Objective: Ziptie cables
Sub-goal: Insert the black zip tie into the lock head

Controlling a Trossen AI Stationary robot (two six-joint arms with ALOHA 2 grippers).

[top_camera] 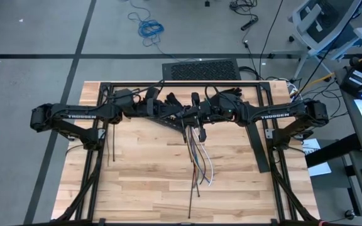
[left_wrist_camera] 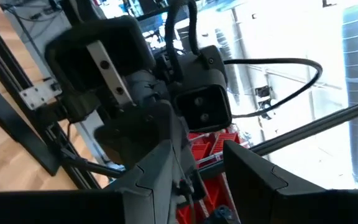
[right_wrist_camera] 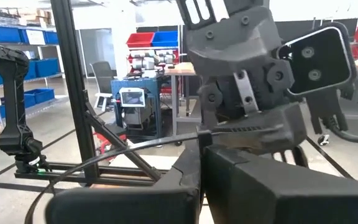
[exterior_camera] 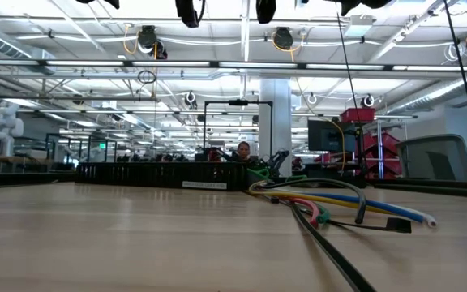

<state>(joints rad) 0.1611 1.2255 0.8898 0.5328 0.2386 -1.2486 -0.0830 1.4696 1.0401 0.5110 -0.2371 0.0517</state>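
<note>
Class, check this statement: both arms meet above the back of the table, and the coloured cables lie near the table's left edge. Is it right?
Not quite. The cables lie near the table's middle, just below where the arms meet, not at its left edge. The high view shows this; the rest stands.

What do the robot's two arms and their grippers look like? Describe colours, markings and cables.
Both arms are dark, nearly black, with chunky jointed segments. The left arm and right arm each carry white TROSSEN lettering. Black cables loop around the wrists. The left gripper and right gripper have dark angular fingers; silver brackets and screws show on the wrist housings.
</note>
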